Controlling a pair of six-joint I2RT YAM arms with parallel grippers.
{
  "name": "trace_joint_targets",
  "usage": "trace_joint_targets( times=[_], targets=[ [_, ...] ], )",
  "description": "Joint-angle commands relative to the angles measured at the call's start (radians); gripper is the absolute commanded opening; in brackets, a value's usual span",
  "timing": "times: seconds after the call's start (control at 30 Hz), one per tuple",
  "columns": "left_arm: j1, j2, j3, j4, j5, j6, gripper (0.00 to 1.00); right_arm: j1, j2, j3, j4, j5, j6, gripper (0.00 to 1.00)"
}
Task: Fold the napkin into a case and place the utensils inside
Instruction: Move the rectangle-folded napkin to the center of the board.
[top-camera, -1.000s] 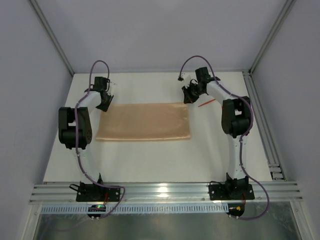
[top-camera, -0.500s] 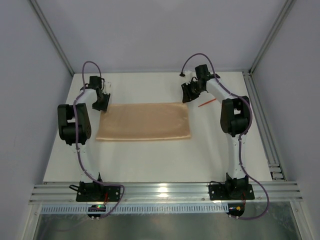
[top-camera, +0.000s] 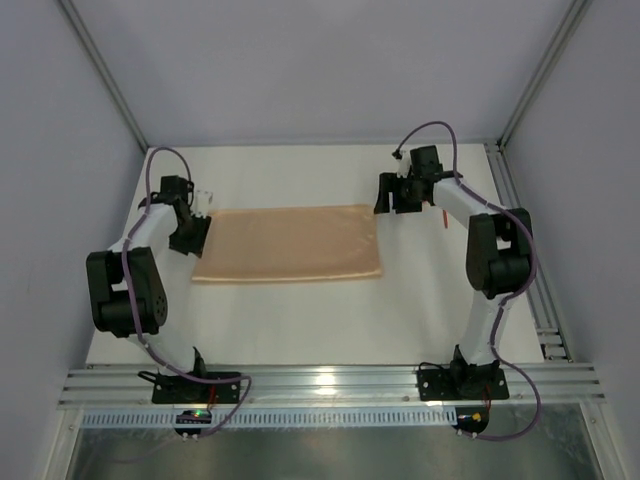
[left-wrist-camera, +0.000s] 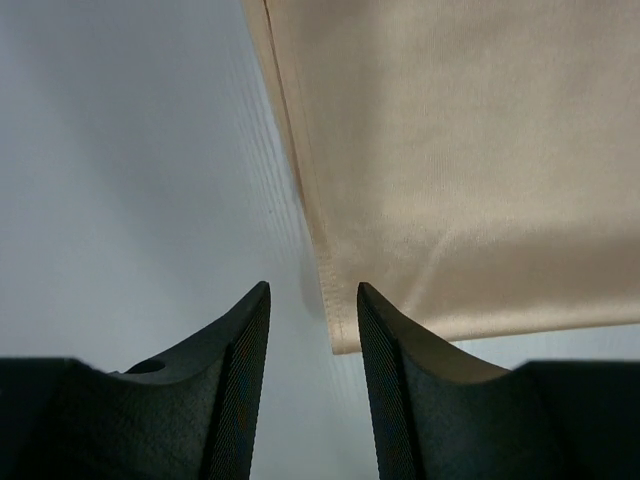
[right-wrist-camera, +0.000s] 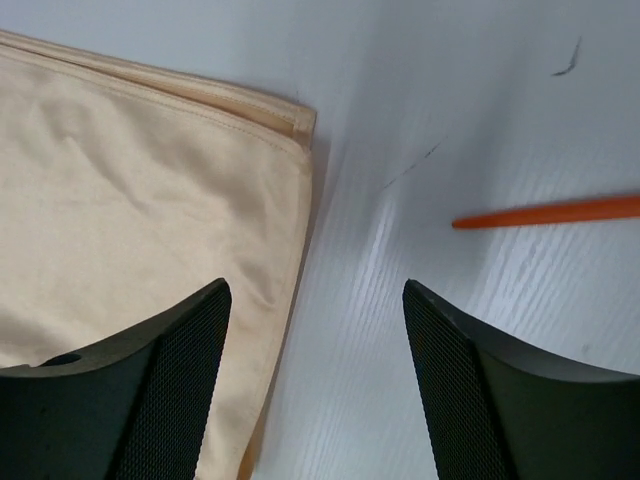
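Note:
The napkin (top-camera: 287, 243) lies flat as a peach-orange folded rectangle in the middle of the white table. My left gripper (top-camera: 193, 236) sits low at its left edge. In the left wrist view the gripper (left-wrist-camera: 314, 288) is open, and the napkin's corner (left-wrist-camera: 345, 325) lies on the table between the fingers, ungripped. My right gripper (top-camera: 386, 200) hovers by the napkin's far right corner. It (right-wrist-camera: 315, 287) is wide open over the napkin's right hem (right-wrist-camera: 290, 200) and bare table. One orange-red utensil (right-wrist-camera: 550, 212) lies right of it, mostly hidden under the right arm (top-camera: 441, 215) from above.
Grey enclosure walls surround the table. A metal rail (top-camera: 330, 382) runs along the near edge, where both arm bases sit. Another rail (top-camera: 525, 250) borders the right side. White tabletop (top-camera: 300, 320) stretches in front of the napkin.
The right gripper has opened wide, letting go of the napkin's far right corner, and shifted slightly right. The left arm swung outward and its gripper slid nearer along the napkin's left edge.

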Motion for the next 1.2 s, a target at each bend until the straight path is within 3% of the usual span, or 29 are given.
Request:
trace_joint_targets(
  times=[0.0,0.23,0.43,0.57,0.7,0.8,0.83,0.97,1.17],
  targets=[
    [0.026,-0.041,-0.054,-0.065,0.048,0.03,0.43,0.005,-0.214,-0.13,0.122,0.047,0.12,0.74],
    [0.026,-0.025,-0.106,-0.065,0.088,0.018,0.32,0.021,-0.396,-0.501,0.223,0.021,0.216,0.67],
    [0.027,-0.017,-0.137,-0.048,0.079,0.009,0.19,0.054,-0.39,-0.597,0.274,-0.067,0.266,0.64],
    [0.026,-0.025,-0.169,-0.044,0.076,0.013,0.02,0.064,-0.388,-0.659,0.326,-0.117,0.307,0.63],
    [0.027,-0.049,-0.184,-0.045,0.07,0.024,0.0,0.098,-0.388,-0.683,0.36,-0.142,0.327,0.61],
    [0.026,-0.077,-0.194,-0.05,0.057,0.041,0.0,0.115,-0.356,-0.678,0.366,-0.156,0.325,0.37],
    [0.027,-0.086,-0.197,-0.053,0.047,0.049,0.0,0.115,-0.351,-0.683,0.369,-0.16,0.327,0.23],
    [0.027,-0.15,-0.227,-0.065,0.011,0.098,0.0,0.113,-0.368,-0.719,0.357,-0.163,0.327,0.04],
    [0.027,-0.158,-0.293,-0.076,-0.033,0.184,0.0,0.159,-0.413,-0.788,0.337,-0.16,0.339,0.03]
  ],
)
